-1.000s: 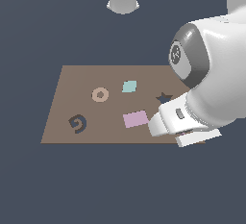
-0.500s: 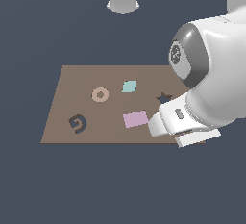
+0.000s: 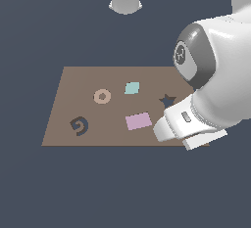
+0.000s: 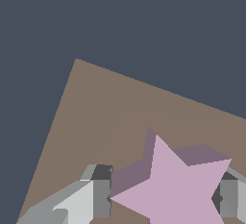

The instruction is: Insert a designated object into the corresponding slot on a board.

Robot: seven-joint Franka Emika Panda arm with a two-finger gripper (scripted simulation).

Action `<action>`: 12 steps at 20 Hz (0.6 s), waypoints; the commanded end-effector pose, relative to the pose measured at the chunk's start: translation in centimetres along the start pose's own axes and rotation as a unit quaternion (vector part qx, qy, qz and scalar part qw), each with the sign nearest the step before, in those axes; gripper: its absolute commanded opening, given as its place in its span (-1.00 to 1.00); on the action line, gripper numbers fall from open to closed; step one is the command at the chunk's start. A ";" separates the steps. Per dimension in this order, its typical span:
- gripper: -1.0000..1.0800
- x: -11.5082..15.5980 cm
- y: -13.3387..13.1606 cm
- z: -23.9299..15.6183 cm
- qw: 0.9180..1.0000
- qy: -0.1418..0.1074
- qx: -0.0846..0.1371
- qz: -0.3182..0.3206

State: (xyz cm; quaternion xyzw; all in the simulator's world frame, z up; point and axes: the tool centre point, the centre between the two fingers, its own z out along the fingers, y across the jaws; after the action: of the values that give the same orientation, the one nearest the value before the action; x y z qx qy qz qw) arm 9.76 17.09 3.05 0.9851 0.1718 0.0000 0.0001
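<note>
So the wrist view is the useful one here; the gripper (image 4: 163, 196) has its two fingers (image 4: 98, 196) sitting on either side of the pink star (image 4: 175, 189), and they look pressed right up against its points, so it's closed onto the star and holding it; the star fills the gap between the fingers, flat face toward the camera, with its darker side walls showing on the far edge. Right beneath the hand is the brown board (image 4: 110, 117), and one of its corners sticks out beyond the fingertips against the dark floor.

In the exterior view the hand's white fingers cover what they hold, so the star isn't visible there at all; the arm hangs over the corner of the board (image 3: 73, 82) on the exterior view's right. The star-shaped slot (image 3: 167, 100) sits just beside the arm, partly tucked behind it; a pink rectangle (image 3: 138, 121) lies close by on the same side; further off from the hand are a pale blue diamond (image 3: 132, 88), a tan ring (image 3: 102, 96) and a dark spiral cutout (image 3: 79, 126).
</note>
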 end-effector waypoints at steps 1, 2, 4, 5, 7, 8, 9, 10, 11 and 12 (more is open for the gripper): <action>-1.00 0.0 -0.2 0.0 1.000 0.000 0.000 -0.022; -1.00 -0.1 -0.3 -0.1 0.999 0.000 0.000 -0.033; -1.00 -0.1 -0.6 -0.1 0.998 0.000 0.000 -0.056; -1.00 -0.2 -0.7 -0.1 0.998 0.000 0.000 -0.069; -1.00 -0.3 -1.0 -0.1 0.995 0.000 0.000 -0.097; -1.00 -0.3 -1.1 -0.1 0.994 0.000 0.000 -0.113; -1.00 -0.4 -1.3 -0.1 0.992 0.000 0.000 -0.129; -1.00 -0.5 -1.4 -0.1 0.989 0.000 0.000 -0.146; -1.00 -0.6 -1.6 -0.2 0.987 0.001 0.000 -0.163; -1.00 -0.7 -1.8 -0.2 0.983 0.001 0.000 -0.181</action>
State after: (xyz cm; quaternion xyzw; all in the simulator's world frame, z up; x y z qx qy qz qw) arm 8.73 18.33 3.18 0.9467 0.3220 0.0003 0.0001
